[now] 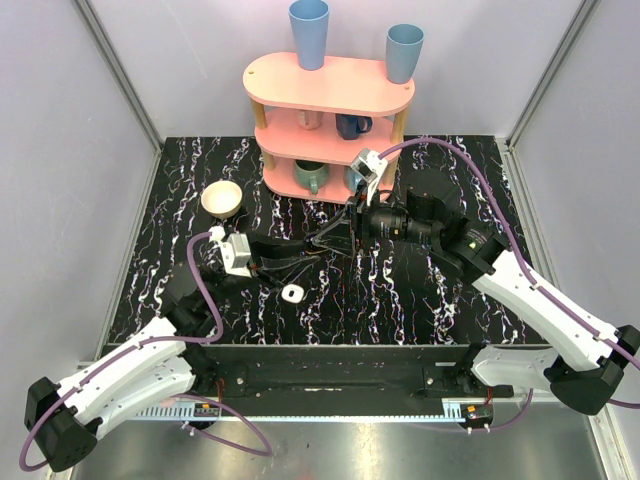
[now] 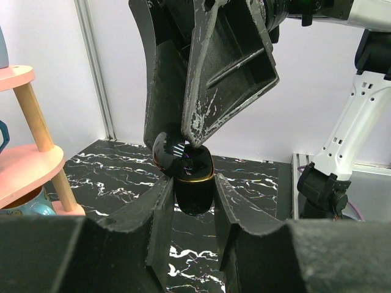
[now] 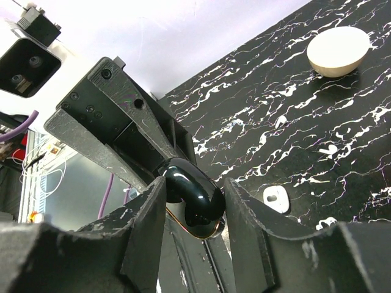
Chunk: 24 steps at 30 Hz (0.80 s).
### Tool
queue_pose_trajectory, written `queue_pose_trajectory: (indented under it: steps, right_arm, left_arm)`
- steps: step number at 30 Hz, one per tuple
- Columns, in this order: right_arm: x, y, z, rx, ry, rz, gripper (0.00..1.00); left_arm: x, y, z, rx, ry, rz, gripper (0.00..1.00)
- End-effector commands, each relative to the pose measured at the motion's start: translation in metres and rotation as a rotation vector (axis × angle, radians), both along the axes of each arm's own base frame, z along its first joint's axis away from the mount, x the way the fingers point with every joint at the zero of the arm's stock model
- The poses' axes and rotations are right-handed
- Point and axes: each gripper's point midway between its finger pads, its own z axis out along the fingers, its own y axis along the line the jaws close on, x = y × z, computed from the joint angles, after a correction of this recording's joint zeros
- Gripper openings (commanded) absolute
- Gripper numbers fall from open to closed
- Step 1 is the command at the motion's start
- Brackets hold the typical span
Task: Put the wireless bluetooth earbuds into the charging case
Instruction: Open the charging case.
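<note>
Both grippers meet above the middle of the table. My left gripper (image 2: 194, 204) is shut on the lower half of a glossy black rounded object with a gold rim (image 2: 194, 192). My right gripper (image 3: 194, 204) is shut on its shiny upper half (image 3: 195, 189), coming from the other side; its fingers (image 2: 226, 67) reach down in the left wrist view. The object hangs in the air. Another object (image 1: 292, 293), tiny, white, with a dark centre spot, lies on the table below the left gripper (image 1: 322, 250); it also shows in the right wrist view (image 3: 276, 199). No separate earbuds show.
A cream bowl (image 1: 221, 197) sits at the back left of the black marbled table (image 1: 420, 300). A pink three-tier shelf (image 1: 330, 85) with blue cups (image 1: 309, 30) and mugs stands at the back centre, close behind the right gripper (image 1: 338, 238).
</note>
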Motion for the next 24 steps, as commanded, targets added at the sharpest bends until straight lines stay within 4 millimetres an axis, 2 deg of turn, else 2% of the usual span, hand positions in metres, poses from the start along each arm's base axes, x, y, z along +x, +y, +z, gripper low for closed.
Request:
queue_pose_trajectory:
  steps: [1,3,5,8,13,19,21,24]
  right_arm:
    - [-0.005,0.002,0.005,0.014,-0.039,0.036,0.47]
    - [-0.006,0.002,0.003,0.01,-0.042,0.044,0.49]
    - [-0.007,0.002,0.003,0.006,-0.046,0.052,0.55]
    - [-0.007,0.0,0.003,0.0,-0.058,0.051,0.6]
    - [-0.006,-0.003,0.002,-0.014,-0.072,0.039,0.61]
    - [-0.004,-0.003,0.004,-0.014,-0.089,0.035,0.5]
    - [-0.003,-0.002,0.004,-0.015,-0.088,0.033,0.44]
    - [-0.003,-0.003,0.004,-0.015,-0.091,0.035,0.42]
  left_arm:
    - [-0.016,0.005,0.046,-0.091,-0.106,-0.045,0.0]
    - [-0.016,0.004,0.046,-0.088,-0.106,-0.051,0.0]
    - [-0.017,0.003,0.047,-0.088,-0.105,-0.055,0.0]
    - [-0.016,0.003,0.047,-0.09,-0.101,-0.054,0.0]
    - [-0.017,0.004,0.048,-0.095,-0.103,-0.055,0.0]
    - [-0.022,-0.001,0.045,-0.076,-0.1,-0.099,0.0]
    - [-0.026,-0.004,0.045,-0.06,-0.103,-0.131,0.0]
    - [-0.029,-0.006,0.043,-0.047,-0.098,-0.156,0.0]
